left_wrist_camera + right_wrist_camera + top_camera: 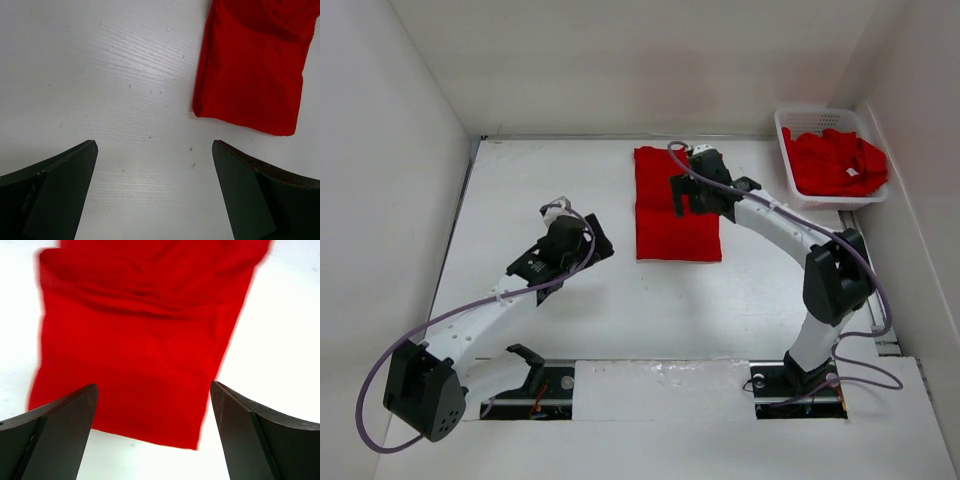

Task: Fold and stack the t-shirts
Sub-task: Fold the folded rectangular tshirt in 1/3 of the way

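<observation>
folded t-shirt (675,215) lies flat mid-counter (640,310) as the base of the stack, i reckon; my right hand (153,386) hangs over it, fingers spread, gripping nothing. left hand (155,145) is released and empty too, over bare counter beside the shirt's left edge, clear of the work. more red t-shirts (835,160) sit crumpled in the white basket (820,111) far right, but the next pick is likely the shirt already on the counter

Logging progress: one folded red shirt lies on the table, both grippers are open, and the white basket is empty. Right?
No: the basket is not empty; the top external view shows crumpled red t-shirts in it. The folded shirt on the table, the open left gripper and right gripper stand as stated.
</observation>
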`<move>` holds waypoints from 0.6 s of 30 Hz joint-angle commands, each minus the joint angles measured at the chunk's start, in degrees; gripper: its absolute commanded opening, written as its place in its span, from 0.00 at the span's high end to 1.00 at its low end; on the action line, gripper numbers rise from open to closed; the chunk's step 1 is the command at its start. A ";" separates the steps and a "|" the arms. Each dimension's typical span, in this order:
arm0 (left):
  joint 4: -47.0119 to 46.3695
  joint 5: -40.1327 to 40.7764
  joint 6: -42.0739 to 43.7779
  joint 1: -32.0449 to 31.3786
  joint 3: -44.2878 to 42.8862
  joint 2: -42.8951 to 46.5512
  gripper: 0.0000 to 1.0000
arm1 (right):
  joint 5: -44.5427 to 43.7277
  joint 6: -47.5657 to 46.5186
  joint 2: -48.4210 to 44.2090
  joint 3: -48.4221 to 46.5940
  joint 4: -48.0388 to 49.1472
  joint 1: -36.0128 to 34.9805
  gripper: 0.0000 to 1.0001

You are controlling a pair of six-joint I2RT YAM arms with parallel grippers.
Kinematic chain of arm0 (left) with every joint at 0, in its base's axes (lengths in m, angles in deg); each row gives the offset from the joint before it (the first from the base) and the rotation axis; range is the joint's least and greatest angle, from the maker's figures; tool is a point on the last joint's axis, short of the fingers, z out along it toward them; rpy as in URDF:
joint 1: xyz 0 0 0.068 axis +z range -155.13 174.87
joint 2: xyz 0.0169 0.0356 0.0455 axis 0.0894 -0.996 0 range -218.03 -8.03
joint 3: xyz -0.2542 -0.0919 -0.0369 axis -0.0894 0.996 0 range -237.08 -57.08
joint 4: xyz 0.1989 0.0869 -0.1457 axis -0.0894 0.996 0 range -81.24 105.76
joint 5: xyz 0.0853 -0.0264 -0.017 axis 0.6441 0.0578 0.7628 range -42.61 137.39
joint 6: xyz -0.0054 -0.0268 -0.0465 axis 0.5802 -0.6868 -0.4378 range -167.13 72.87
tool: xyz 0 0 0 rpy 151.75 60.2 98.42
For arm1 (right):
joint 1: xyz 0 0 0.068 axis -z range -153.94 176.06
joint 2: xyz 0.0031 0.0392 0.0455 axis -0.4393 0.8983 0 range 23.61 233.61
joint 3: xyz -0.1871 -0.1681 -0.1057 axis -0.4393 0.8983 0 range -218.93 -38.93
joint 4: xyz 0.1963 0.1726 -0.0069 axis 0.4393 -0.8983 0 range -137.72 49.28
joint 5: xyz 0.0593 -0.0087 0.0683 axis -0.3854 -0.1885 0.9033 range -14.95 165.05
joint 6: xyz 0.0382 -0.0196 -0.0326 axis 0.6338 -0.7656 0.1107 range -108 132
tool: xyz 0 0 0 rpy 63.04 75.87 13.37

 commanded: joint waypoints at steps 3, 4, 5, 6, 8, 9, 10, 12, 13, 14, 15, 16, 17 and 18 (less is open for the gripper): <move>-3.89 -3.09 -0.08 -0.02 2.06 0.04 0.00 | -1.24 1.65 3.32 -2.06 4.40 -4.53 0.01; -3.89 -3.09 -0.08 -0.02 2.75 0.65 0.00 | -2.56 0.95 4.56 -3.03 4.40 -5.41 0.01; -3.89 -3.09 -0.08 -0.02 3.46 0.66 0.00 | -3.87 0.34 5.96 -4.25 4.40 -6.64 0.01; -3.89 -3.09 -0.69 -0.02 3.46 1.35 0.00 | -4.50 0.33 7.63 -7.75 3.87 -6.65 0.01; -2.23 -2.57 -1.22 -0.02 3.99 1.88 0.00 | -6.08 -0.20 13.43 -12.15 2.21 -7.27 0.01; -1.70 -2.56 -1.22 -0.02 3.99 2.41 0.00 | -7.39 -0.20 15.27 -16.35 1.50 -7.27 0.01; -1.69 -2.56 -1.22 -0.02 3.99 2.42 0.00 | -8.27 -0.20 18.68 -18.31 1.50 -7.27 0.01; -0.21 -1.51 -1.75 -0.02 4.60 4.17 0.00 | -11.51 -0.80 22.04 -22.35 1.50 -7.27 0.01; -0.20 -1.51 -1.75 -0.02 4.61 4.78 0.00 | -11.53 -0.81 23.89 -27.50 0.19 -6.74 0.01; 0.41 -1.51 -1.75 -0.02 4.61 5.31 0.00 | -12.06 -1.33 27.65 -30.34 -0.34 -6.74 0.01; 1.02 -1.51 -1.75 -0.02 4.61 6.36 0.00 | -12.67 -1.34 29.60 -33.15 -0.87 -6.22 0.01; 1.03 -0.90 -1.75 -0.02 4.61 6.37 0.00 | -12.68 -1.34 31.36 -39.01 -1.49 -5.43 0.01; 1.64 -0.89 -1.75 -0.02 4.61 7.24 0.00 | -13.46 -1.34 34.77 -41.77 -2.10 -5.42 0.01; 1.65 -0.89 -1.75 -0.02 4.61 7.25 0.00 | -13.47 -1.34 36.19 -44.23 -2.11 -4.55 0.01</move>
